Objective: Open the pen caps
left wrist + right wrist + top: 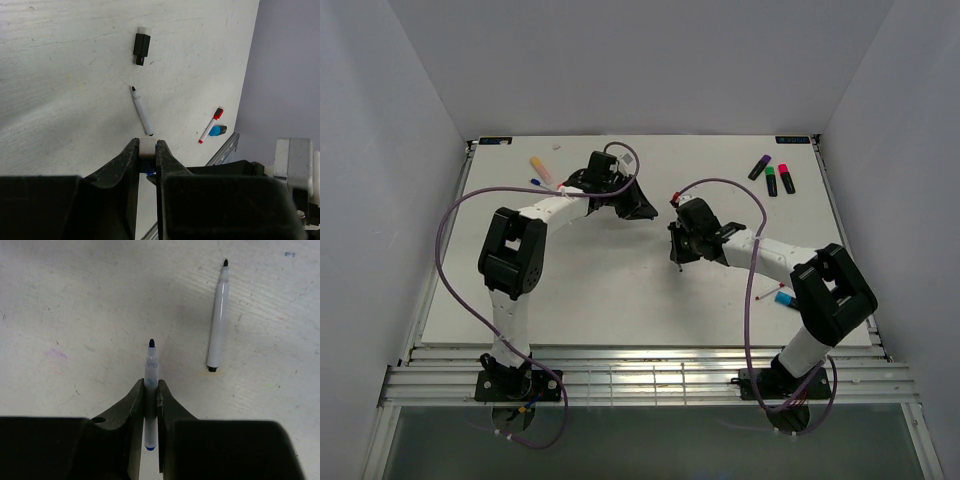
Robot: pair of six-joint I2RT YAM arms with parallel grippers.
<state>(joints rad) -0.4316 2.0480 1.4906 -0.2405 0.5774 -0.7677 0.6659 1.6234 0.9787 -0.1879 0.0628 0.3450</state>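
Note:
My left gripper (640, 208) (147, 143) is shut on a small white-and-blue pen cap (147, 149), held above the table. My right gripper (680, 245) (151, 385) is shut on a thin white pen (151, 371). Its blue tip is bare and points away from the jaws, above the table. An uncapped thin white pen with a black tip (216, 322) (142, 111) lies on the table beyond it. Purple (759, 166), green (771, 181) and pink (786, 178) capped highlighters lie at the far right. An orange highlighter (540, 167) and a thin blue pen (535, 183) lie at the far left.
A thin red-capped pen (211, 125) (769, 293) and a blue stubby piece (217, 131) (785, 298) lie near the right arm's base. A short black piece with a white end (142, 44) lies on the table. Purple cables (445, 235) loop over both arms.

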